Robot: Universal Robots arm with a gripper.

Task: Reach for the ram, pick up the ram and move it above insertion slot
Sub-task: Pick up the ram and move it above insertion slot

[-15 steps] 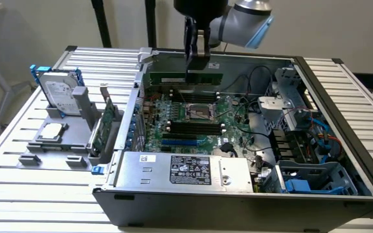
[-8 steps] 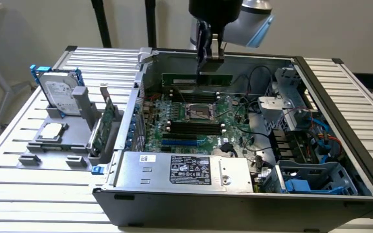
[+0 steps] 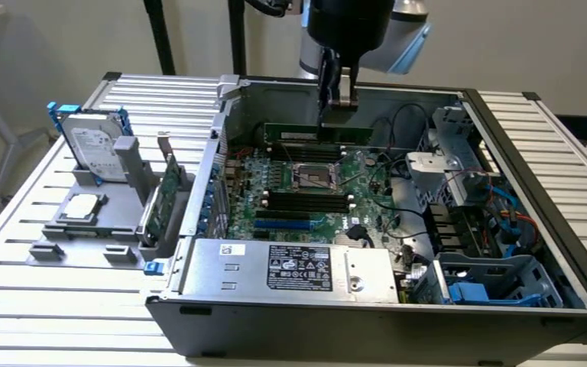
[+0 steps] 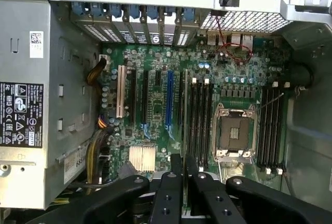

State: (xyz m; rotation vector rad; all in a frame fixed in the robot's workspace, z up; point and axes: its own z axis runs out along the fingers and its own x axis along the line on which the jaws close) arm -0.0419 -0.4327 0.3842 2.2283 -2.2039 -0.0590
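Observation:
The ram (image 3: 319,134), a long thin green stick, hangs level above the far part of the motherboard (image 3: 304,183) inside the open computer case (image 3: 375,313). My gripper (image 3: 336,115) comes straight down from above and is shut on the ram's top edge near its middle. In the wrist view the black fingers (image 4: 168,193) pinch the ram (image 4: 185,110), seen edge-on as a thin line. It runs alongside a bank of black memory slots (image 4: 199,120) beside the CPU socket (image 4: 233,133). Whether it is exactly over one slot I cannot tell.
A silver hard drive in a blue frame (image 3: 95,141) and a green expansion card (image 3: 171,191) stand in a grey holder at the exterior view's left, outside the case. The power supply (image 3: 288,267) lies at the case's near side. Cables and a drive cage (image 3: 457,153) crowd the exterior view's right.

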